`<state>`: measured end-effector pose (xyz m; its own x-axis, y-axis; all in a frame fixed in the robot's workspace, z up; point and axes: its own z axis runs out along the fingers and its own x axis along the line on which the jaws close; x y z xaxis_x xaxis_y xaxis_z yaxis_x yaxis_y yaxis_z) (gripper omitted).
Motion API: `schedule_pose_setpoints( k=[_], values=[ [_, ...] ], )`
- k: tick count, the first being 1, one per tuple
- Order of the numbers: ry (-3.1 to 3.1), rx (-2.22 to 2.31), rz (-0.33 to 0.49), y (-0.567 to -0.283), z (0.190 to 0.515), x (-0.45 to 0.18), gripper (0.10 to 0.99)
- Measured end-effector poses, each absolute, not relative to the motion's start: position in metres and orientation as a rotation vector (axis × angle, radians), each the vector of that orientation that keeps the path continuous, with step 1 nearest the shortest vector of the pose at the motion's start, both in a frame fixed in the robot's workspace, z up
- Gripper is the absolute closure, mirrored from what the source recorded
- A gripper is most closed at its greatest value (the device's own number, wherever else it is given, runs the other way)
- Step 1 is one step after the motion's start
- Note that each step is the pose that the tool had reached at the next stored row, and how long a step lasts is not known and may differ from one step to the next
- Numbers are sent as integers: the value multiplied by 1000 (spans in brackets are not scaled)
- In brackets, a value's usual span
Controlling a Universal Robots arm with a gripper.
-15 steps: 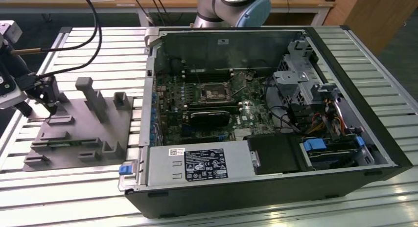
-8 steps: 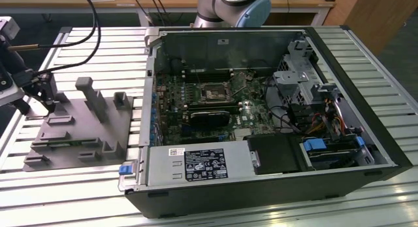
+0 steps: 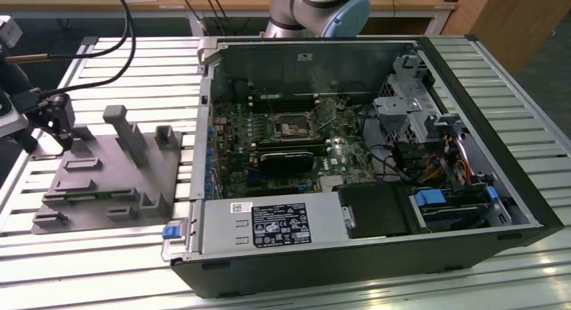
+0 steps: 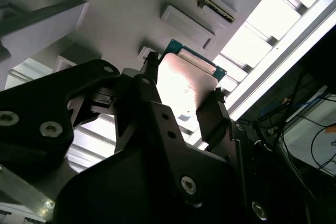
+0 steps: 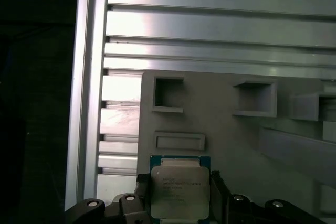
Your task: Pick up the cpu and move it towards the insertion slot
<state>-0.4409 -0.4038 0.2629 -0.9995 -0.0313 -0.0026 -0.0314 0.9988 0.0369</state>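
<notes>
The cpu (image 5: 178,190) is held in the end effector (image 5: 178,202), clamped at two opposite edges by the black fingers (image 5: 142,195), which are wide apart around it. In the first wrist view its silvery metal top is turned to the camera, with a green-blue rim showing along the far edge. In the second wrist view the same flat square is seen between the two fingertips, brightly lit.

The cpu is seen over a grey fixture plate (image 5: 231,145) with raised blocks and shallow square pockets, close to one edge of that plate. It is clear of the plate.

In the exterior view the end effector (image 3: 56,126) is found at the exterior view's left, above the far corner of the plate, which lies on the slatted metal bench (image 3: 499,283). An open computer case (image 3: 357,270) is laid on the bench just beside the plate, toward the exterior view's right. The insertion slot (image 3: 293,127) is seen on the board inside that case, a dark square in a thin metal frame, just behind a black rectangular block (image 3: 285,162). The cpu and the slot are well apart.
</notes>
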Motion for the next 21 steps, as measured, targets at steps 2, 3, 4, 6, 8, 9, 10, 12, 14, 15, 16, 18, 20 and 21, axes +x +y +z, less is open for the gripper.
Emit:
schedule_pose_setpoints(
  k=[2,3,4,6,8,9,10,12,14,15,16,18,20,21],
  values=[
    [3139,-49,58,-404,265,-441,545],
    [3139,-49,58,-404,265,-441,545],
    [3139,-49,58,-404,266,-441,545],
    [3139,-49,58,-404,269,-441,545],
    [3139,-49,58,-404,271,-441,545],
    [3139,-49,58,-404,272,-441,545],
    [3139,-49,58,-404,274,-441,545],
    [3139,-49,58,-404,278,-441,545],
    [3139,-49,58,-404,281,-441,545],
    [3139,-49,58,-404,283,-441,545],
    [3139,-49,58,-404,285,-441,545],
    [3139,-49,58,-404,289,-441,545],
    [3139,-49,58,-404,293,-441,545],
    [3139,-49,58,-404,296,-441,545]
  ],
)
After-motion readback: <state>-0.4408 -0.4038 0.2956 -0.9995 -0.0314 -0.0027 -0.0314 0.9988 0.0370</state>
